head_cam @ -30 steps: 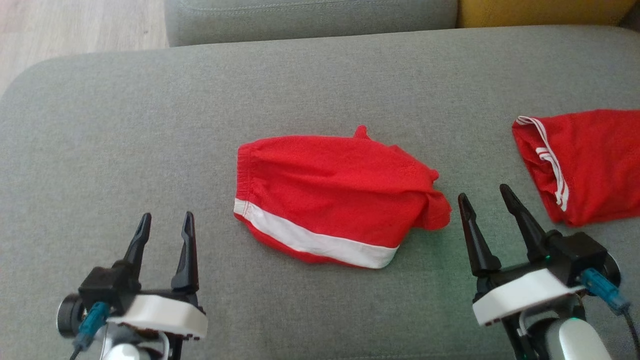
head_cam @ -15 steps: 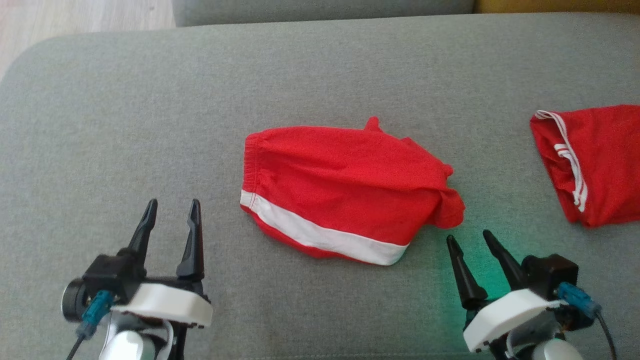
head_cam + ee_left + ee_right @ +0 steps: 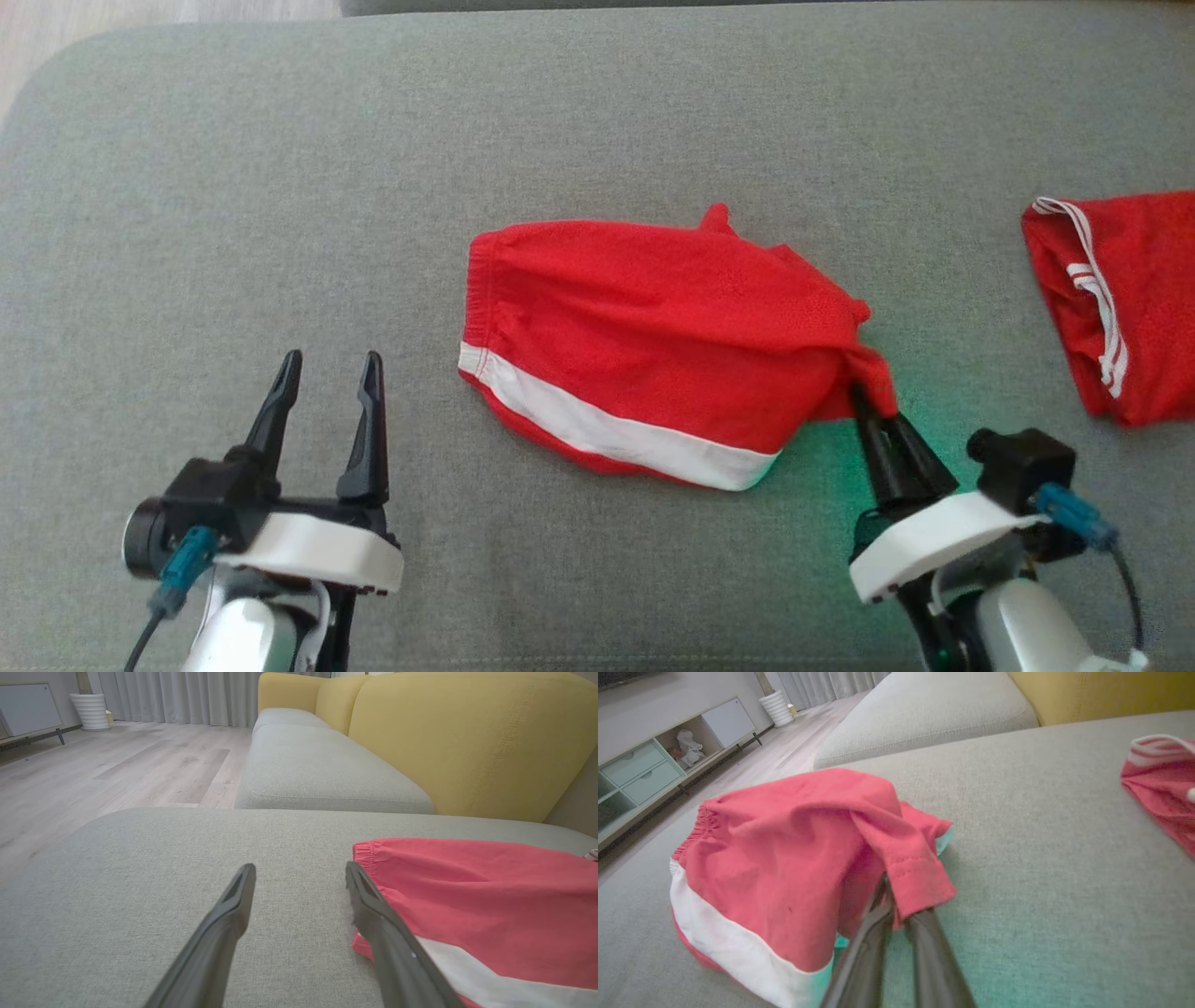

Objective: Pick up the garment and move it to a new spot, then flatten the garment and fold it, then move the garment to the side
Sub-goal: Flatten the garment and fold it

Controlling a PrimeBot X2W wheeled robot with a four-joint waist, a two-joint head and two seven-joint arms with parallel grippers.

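Right gripper (image 3: 870,403) has its two dark fingers pressed together on the near right corner of the red shorts (image 3: 644,327). In the right wrist view the stitched hem hangs over the fingertips, so I judge that it grips the hem, but how deep the cloth sits between the fingers is hidden. The shorts lie in the middle of the grey cushion (image 3: 280,187), a little bunched, with the white stripe toward the robot and the waistband on the left side.

Left gripper (image 3: 333,359) stands wide open and holds nothing. It is near the waistband but apart from it.

For a good pick-up, I think the right arm should rise slowly and straight, so the thin hem does not slip out. The cloth should leave the cushion before it goes sideways, and the new spot should be away from the second red garment (image 3: 1120,308) at the far right.

Count: two grippers, two red garments, one grey cushion under them.
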